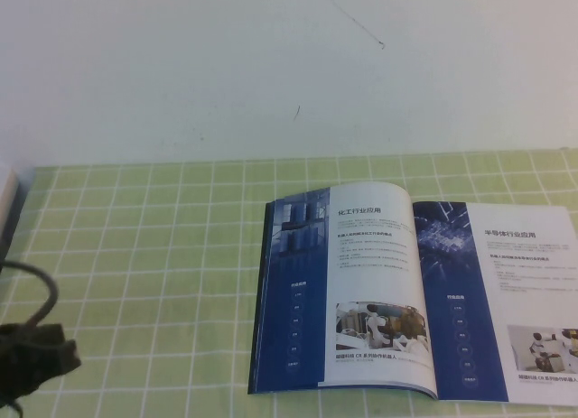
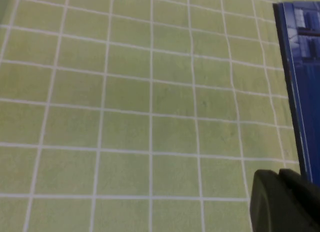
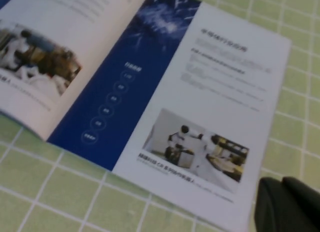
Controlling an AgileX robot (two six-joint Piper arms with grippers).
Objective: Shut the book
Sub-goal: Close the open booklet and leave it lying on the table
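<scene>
Beside open book [image 1: 361, 283] — left gripper [image 2: 283, 203] off its left edge, right gripper [image 3: 289, 208] near right page, grips unreadable.

The tablecloth [image 1: 153, 255] under me is pale green, ruled by thin white lines into a grid of squares. Across the top of the high view the wall [image 1: 226, 66] is plain off-white with a few faint dark marks. At lower right the open book [image 1: 379, 255] shows white pages with dark text. Each page carries a deep blue band with white dots and pale blue streaks.

My left gripper [image 1: 36, 359] is black, at lower left of the high view. My right gripper [image 3: 290, 204] is black too, in the lower right corner of its wrist view.
</scene>
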